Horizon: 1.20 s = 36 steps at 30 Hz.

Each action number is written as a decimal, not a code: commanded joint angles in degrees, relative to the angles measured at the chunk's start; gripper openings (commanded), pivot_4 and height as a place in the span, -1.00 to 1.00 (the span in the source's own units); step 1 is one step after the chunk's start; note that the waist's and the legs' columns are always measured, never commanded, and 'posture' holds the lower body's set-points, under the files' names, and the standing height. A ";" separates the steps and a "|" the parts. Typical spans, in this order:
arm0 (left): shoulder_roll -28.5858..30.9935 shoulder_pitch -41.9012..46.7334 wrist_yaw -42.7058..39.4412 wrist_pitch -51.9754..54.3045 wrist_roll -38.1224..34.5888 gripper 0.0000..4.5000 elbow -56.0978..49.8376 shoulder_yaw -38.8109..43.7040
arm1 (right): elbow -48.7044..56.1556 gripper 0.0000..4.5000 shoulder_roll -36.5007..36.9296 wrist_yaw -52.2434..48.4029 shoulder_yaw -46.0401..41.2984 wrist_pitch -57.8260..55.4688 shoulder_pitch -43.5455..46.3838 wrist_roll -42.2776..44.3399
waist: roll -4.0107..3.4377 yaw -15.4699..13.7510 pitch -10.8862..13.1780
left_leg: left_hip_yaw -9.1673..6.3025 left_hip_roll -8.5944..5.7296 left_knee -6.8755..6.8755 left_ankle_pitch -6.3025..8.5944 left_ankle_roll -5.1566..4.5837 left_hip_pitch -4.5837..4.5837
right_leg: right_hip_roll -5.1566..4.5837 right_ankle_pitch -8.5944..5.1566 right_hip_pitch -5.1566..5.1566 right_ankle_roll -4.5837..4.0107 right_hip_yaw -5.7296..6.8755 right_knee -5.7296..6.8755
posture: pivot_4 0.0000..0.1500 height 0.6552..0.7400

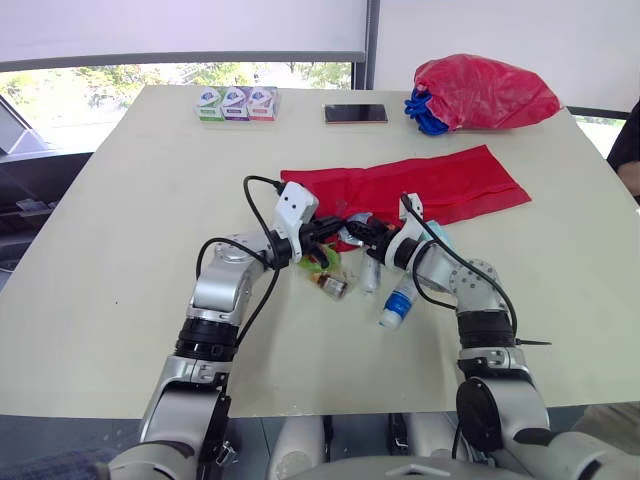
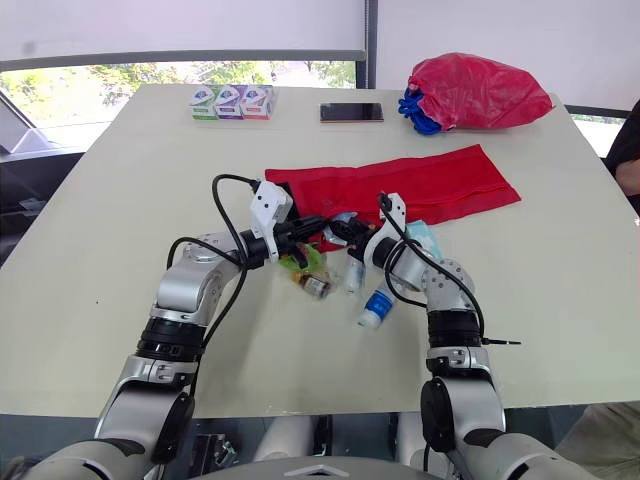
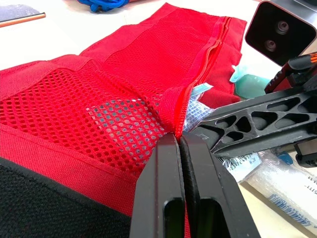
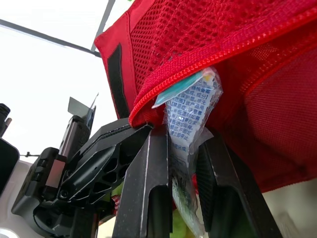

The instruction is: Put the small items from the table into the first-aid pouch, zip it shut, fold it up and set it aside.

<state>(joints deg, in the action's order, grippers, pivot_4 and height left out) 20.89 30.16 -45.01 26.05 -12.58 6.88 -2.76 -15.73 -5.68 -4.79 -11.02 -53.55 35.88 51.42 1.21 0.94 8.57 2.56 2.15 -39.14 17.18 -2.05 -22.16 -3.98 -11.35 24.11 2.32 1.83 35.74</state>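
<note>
My left gripper [image 3: 179, 138] pinches the pouch [image 3: 114, 69], floppy mesh I'd judge, by its firmer zipper lip [image 3: 172, 105] at my fingertips, while my right gripper [image 4: 184, 136] clamps a light, slippery-looking sachet [image 4: 190, 104] by its tail.

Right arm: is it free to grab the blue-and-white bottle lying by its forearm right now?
Probably not yet. The right gripper is shut on a packet at the opening of the red pouch. The bottle lies uncovered beside that forearm, so once the packet is released it looks within easy reach.
</note>
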 commanded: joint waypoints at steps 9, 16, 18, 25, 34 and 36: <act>-2.59 -0.41 -1.21 4.36 -5.68 -0.97 -4.68 -0.06 | -4.21 -0.94 -7.26 1.68 -3.72 4.85 5.24 0.03 | 0.00 -0.07 0.00 | -0.01 0.00 0.00 0.00 0.00 0.02 | 0.00 0.00 -0.01 0.00 0.00 0.01 | 1.00 1.00; -4.36 -2.20 0.45 6.40 -6.66 -0.97 -7.43 -0.32 | -7.23 -0.94 -9.54 5.57 -7.01 8.89 7.41 5.18 | 0.00 -0.10 0.00 | -0.03 -0.01 0.00 0.00 0.00 0.09 | -0.02 0.00 -0.10 0.00 -0.02 0.00 | 1.00 1.00; -4.83 -2.38 0.73 6.84 -6.96 -0.97 -7.93 -0.55 | -7.28 -0.94 -9.87 5.96 -6.16 9.10 7.50 5.75 | -0.01 -0.07 0.00 | -0.04 -0.02 0.00 0.00 0.00 0.11 | -0.01 0.00 -0.12 0.00 -0.02 0.00 | 1.00 1.00; -5.38 -1.82 1.17 7.17 -7.61 -0.97 -7.46 -0.28 | -7.39 -0.94 -9.66 5.44 -3.96 9.52 7.36 6.17 | -0.01 0.05 0.00 | -0.03 -0.01 0.00 0.00 0.00 0.14 | 0.00 0.00 -0.14 0.00 -0.03 0.00 | 1.00 1.00; -5.04 -1.14 1.35 5.89 -6.99 -1.00 -5.29 1.04 | -5.93 -0.24 -6.90 4.81 0.57 7.60 5.64 2.00 | -0.02 0.02 0.01 | -0.04 -0.01 0.01 0.00 0.00 0.11 | 0.00 -0.01 -0.13 0.00 -0.02 -0.02 | 1.00 1.00; -4.93 -1.07 1.18 5.83 -7.02 -1.00 -5.22 1.14 | -5.76 -0.24 -6.39 4.15 0.74 7.12 5.46 1.17 | -0.02 0.03 0.01 | -0.04 -0.01 0.02 0.00 0.00 0.11 | 0.00 -0.01 -0.13 0.00 -0.03 -0.04 | 1.00 1.00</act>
<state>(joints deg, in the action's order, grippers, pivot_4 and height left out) 16.54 27.98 -43.42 32.91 -18.36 2.22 -0.99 -23.42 -7.93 0.51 -12.82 -44.75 39.18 52.65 1.18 0.97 8.59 2.53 2.14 -39.12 17.18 -2.06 -22.06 -3.97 -11.35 23.98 2.32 1.80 35.69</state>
